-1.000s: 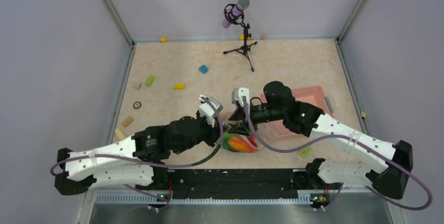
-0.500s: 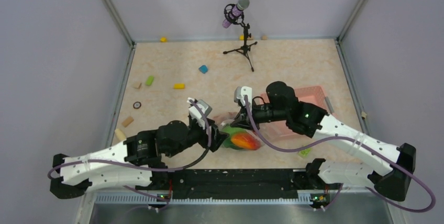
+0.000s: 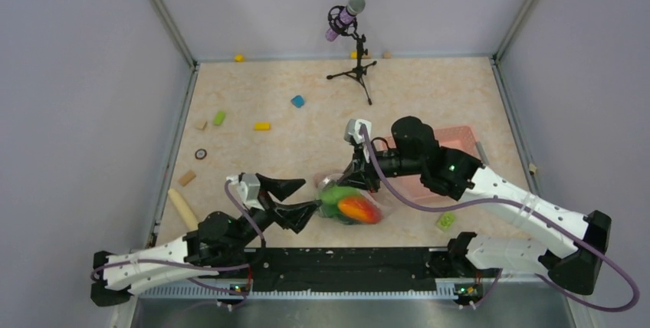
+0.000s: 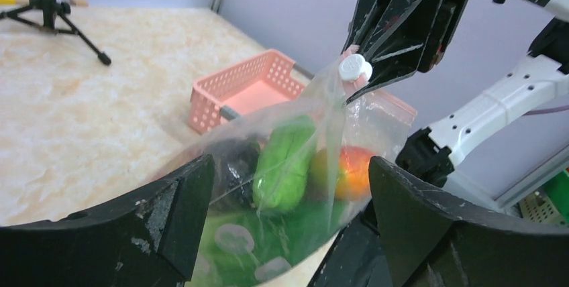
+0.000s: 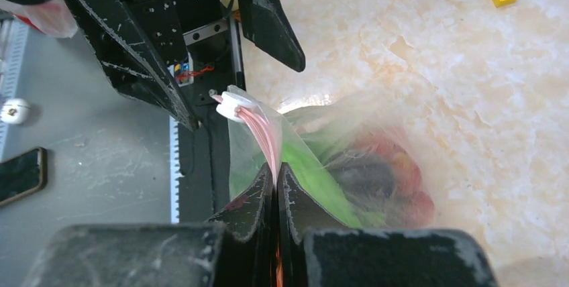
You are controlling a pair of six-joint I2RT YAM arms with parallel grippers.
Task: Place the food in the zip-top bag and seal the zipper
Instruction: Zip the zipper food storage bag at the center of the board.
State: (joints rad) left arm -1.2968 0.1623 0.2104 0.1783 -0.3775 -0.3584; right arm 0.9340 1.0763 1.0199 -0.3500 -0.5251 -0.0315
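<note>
The clear zip-top bag (image 3: 349, 201) lies near the table's front middle. Through it I see the food: a green cucumber (image 4: 285, 166), a red-yellow mango (image 3: 359, 208) and red pieces (image 5: 402, 173). My right gripper (image 5: 276, 169) is shut on the bag's pink zipper (image 5: 258, 129), a little short of the white slider (image 5: 235, 106), and holds that edge up. My left gripper (image 3: 295, 200) stands wide open just left of the bag. Its fingers (image 4: 168, 213) flank the bag's near end without touching it.
A pink basket (image 3: 452, 140) sits behind my right arm. A microphone on a tripod (image 3: 354, 52) stands at the back. Small blocks lie on the left half: blue (image 3: 297, 101), yellow (image 3: 262, 126), green (image 3: 219, 118). A tan stick (image 3: 182, 209) lies by the left edge.
My left gripper has let go of the bag, opened wide and drawn back to the left and nearer. My right gripper has shut on the zipper edge. The bag has sagged flatter.
</note>
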